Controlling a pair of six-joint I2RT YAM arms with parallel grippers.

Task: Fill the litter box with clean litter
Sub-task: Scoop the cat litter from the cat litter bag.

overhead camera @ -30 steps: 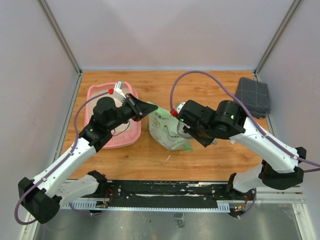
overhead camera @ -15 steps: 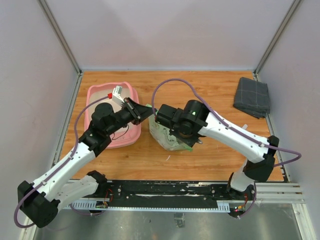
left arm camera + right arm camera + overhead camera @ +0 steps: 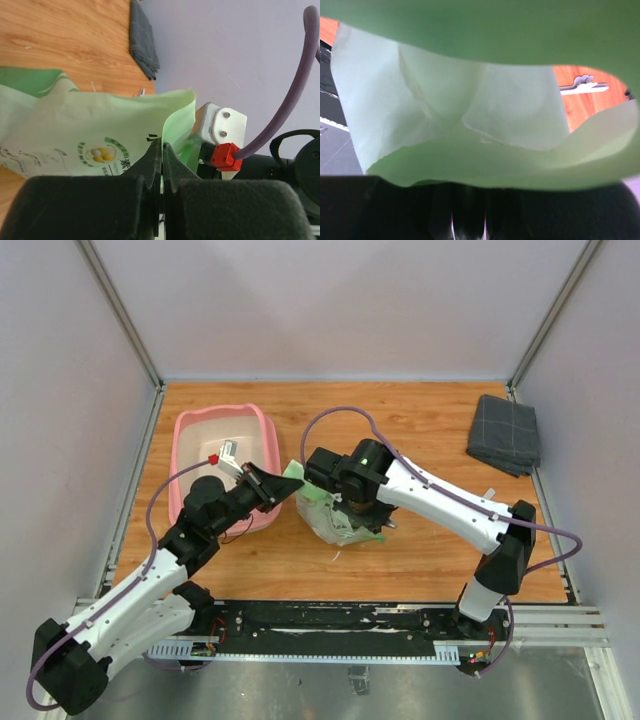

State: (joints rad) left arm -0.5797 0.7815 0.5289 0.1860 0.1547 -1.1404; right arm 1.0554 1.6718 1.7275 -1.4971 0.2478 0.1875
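A wooden table (image 3: pixel 430 420) stands between pale walls. The left gripper (image 3: pixel 161 148) has its jaws pinched together on the top edge of the light green bag (image 3: pixel 90 130). Just across the bag's mouth, the right gripper (image 3: pixel 338 502) is buried in green film, its jaws nearly closed on it. The pink litter box (image 3: pixel 215 412) lies just left of and beyond the left jaws. A grey cloth (image 3: pixel 505 433) lies well to the right of the right jaws.
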